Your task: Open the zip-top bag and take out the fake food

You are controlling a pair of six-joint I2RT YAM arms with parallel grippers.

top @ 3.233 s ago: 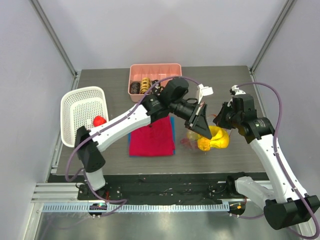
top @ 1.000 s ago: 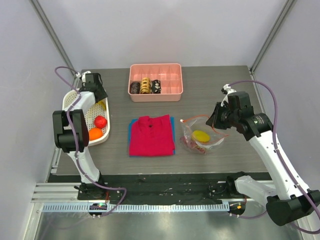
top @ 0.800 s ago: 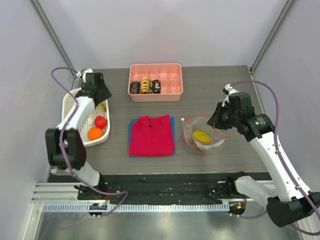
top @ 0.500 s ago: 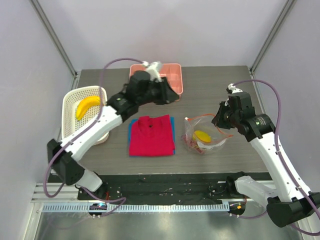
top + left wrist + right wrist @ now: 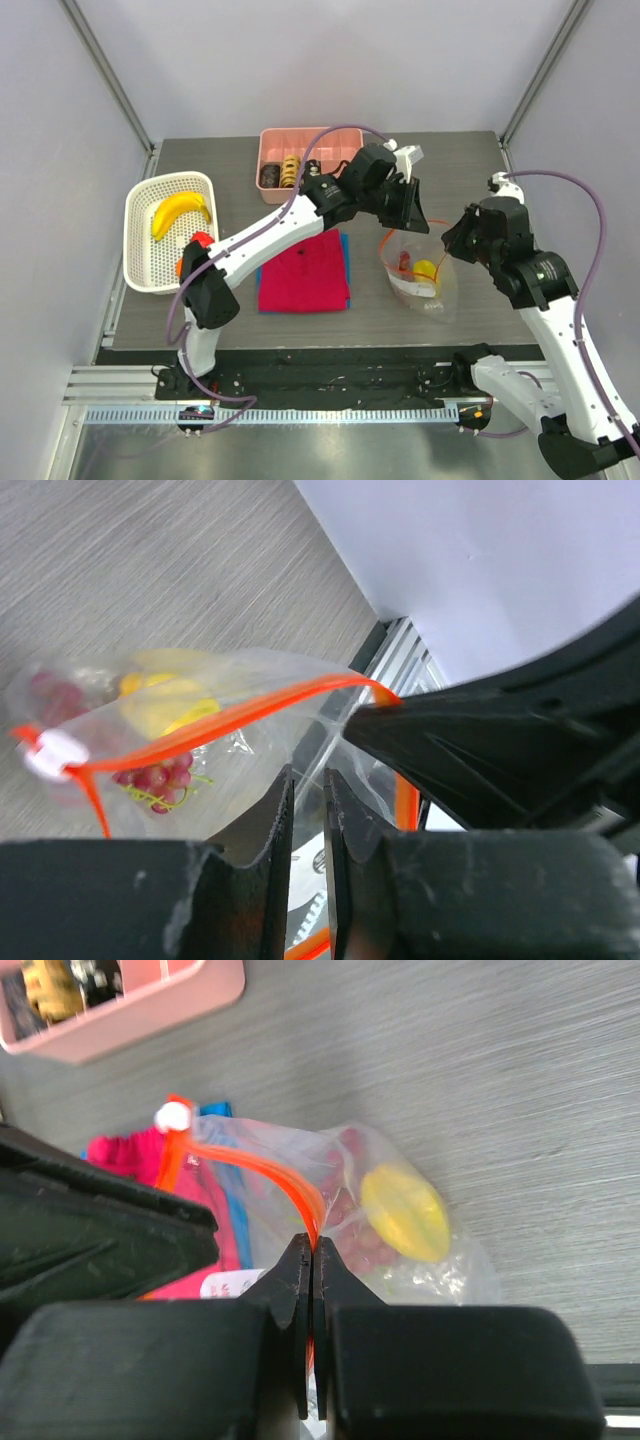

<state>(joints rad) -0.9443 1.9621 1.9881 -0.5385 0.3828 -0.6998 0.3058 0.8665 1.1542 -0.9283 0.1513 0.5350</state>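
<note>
**Fig.** The zip-top bag (image 5: 428, 292) is held up by its mouth, to the right of the red shirt (image 5: 303, 272), with the fake food (image 5: 404, 1210) slumped at its bottom. The right gripper (image 5: 311, 1248) is clamped on the orange zip strip (image 5: 290, 1185). The left gripper (image 5: 307, 785) straddles the opposite lip, jaws a slit apart; whether it grips cannot be told. Each lip wants its own firm pinch, then an even pull apart, mouth kept upward. Beyond, the white basket (image 5: 140, 255) holds a banana (image 5: 180, 210).
</note>
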